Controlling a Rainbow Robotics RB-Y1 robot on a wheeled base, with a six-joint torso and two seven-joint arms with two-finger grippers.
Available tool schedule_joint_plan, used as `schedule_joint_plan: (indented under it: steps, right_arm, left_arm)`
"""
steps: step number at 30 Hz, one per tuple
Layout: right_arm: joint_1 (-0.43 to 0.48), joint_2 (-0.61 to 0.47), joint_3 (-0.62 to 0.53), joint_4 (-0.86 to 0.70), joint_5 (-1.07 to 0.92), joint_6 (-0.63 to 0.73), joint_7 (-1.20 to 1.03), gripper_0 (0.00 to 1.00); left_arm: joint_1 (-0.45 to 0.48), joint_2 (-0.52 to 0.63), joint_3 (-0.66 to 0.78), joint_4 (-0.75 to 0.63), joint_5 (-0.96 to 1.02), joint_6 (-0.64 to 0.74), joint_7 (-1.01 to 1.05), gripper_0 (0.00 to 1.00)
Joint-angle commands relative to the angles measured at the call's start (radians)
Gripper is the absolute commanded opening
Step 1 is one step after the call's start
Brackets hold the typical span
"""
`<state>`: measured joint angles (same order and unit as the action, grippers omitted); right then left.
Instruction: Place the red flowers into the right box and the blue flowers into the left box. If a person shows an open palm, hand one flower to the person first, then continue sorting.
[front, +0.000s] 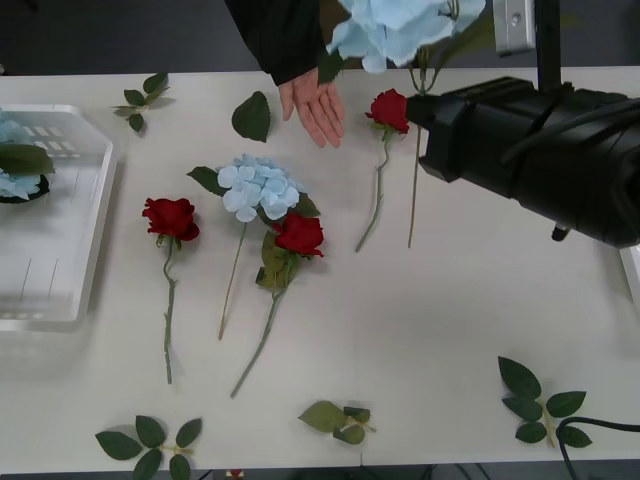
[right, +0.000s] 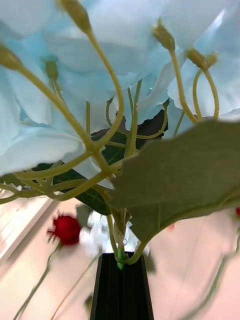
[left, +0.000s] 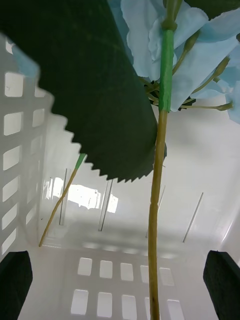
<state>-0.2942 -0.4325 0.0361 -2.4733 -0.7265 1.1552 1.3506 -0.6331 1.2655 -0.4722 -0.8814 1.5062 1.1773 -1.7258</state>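
Note:
My right gripper (right: 120, 259) is shut on the stem of a blue flower (right: 100, 60), just under its head. In the front view that blue flower (front: 400, 25) hangs high at the back, beside a person's open palm (front: 315, 108). On the table lie another blue flower (front: 258, 185) and three red flowers (front: 172, 218) (front: 298, 235) (front: 390, 110). The left box (front: 75, 250) holds blue flowers (front: 12, 185). My left gripper (left: 119, 265) is open inside this box (left: 100, 270), beside a blue flower's stem (left: 155, 210). Only a corner of the right box (front: 633, 270) shows.
Loose green leaf sprigs lie at the back left (front: 140, 98), by the person's sleeve (front: 252, 116), and along the front edge (front: 150, 445) (front: 340, 418) (front: 540, 400). My bulky black right arm (front: 540, 150) covers the table's back right.

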Motion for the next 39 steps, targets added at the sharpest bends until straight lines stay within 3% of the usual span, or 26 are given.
schedule_joint_plan:
  steps: [1,5,9,15,22,39]
  right_arm:
    - [-0.089,0.004,0.163,0.050,0.197,-0.177,-0.018,0.00]
    - [-0.146,0.008,0.261,0.212,0.306,-0.422,-0.045,0.00]
    - [-0.227,0.044,0.295,0.355,0.363,-0.526,-0.051,0.00]
    - [-0.341,0.110,0.317,0.513,0.449,-0.532,-0.057,0.00]
    - [-0.404,0.143,0.320,0.642,0.490,-0.575,-0.065,0.00]
    - [-0.431,0.159,0.320,0.712,0.504,-0.606,-0.082,0.00]
  left_arm:
    - [-0.023,-0.003,0.029,0.009,0.011,-0.004,-0.060,1.00]
    - [-0.023,-0.003,0.029,0.009,0.015,-0.004,-0.061,1.00]
    - [-0.023,-0.003,0.029,0.009,0.019,-0.004,-0.064,1.00]
    - [-0.023,-0.002,0.030,0.009,0.025,-0.004,-0.066,1.00]
    - [-0.023,-0.003,0.032,0.009,0.023,-0.007,-0.067,1.00]
    - [-0.023,-0.003,0.032,0.009,0.028,-0.007,-0.078,1.00]
